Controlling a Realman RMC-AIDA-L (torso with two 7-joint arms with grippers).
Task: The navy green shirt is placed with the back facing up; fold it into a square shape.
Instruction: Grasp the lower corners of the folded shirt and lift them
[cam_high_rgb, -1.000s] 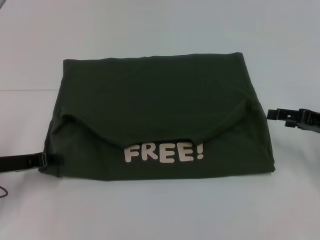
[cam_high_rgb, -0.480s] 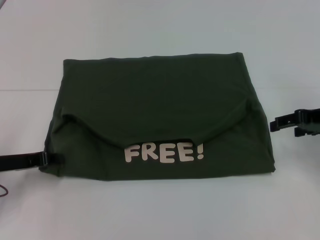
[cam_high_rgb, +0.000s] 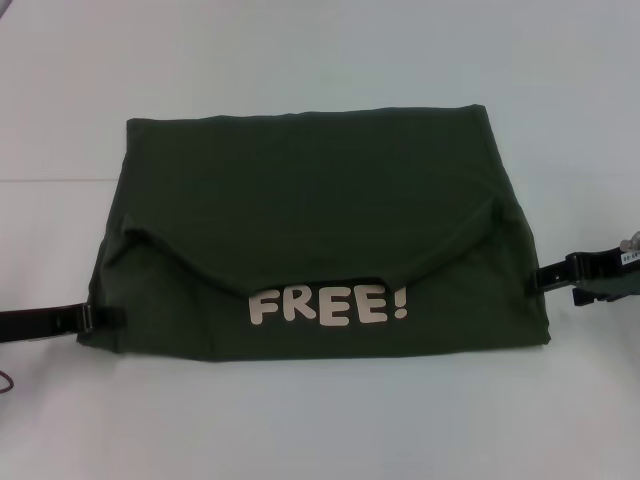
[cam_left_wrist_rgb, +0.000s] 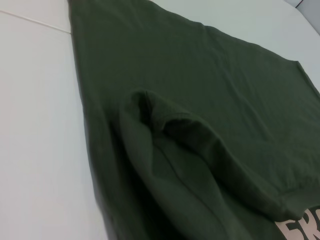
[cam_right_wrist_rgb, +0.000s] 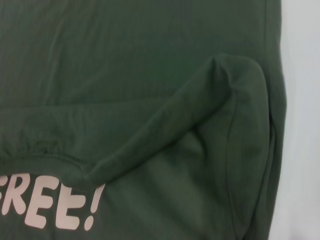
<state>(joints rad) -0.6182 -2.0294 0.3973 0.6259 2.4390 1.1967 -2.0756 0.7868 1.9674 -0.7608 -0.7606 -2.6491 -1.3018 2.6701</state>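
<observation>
The navy green shirt (cam_high_rgb: 320, 200) lies folded into a wide block on the white table, with a flap folded down over its middle. Pale letters "FREE!" (cam_high_rgb: 328, 305) show below that flap near the front edge. My left gripper (cam_high_rgb: 108, 318) lies low at the shirt's front left corner, touching its edge. At the shirt's right edge, a little above the front right corner, is my right gripper (cam_high_rgb: 541, 279). The left wrist view shows the shirt (cam_left_wrist_rgb: 200, 100) and a rolled sleeve fold close up. The right wrist view shows the shirt (cam_right_wrist_rgb: 125, 75) and the letters (cam_right_wrist_rgb: 50, 207).
The white table (cam_high_rgb: 320, 60) spreads around the shirt on all sides. A faint seam line (cam_high_rgb: 50, 178) crosses the table on the left. A thin dark cable (cam_high_rgb: 8, 383) lies at the front left edge.
My right gripper has come down and in toward the shirt's right edge. My left gripper has stayed at the shirt's corner. The shirt has not moved.
</observation>
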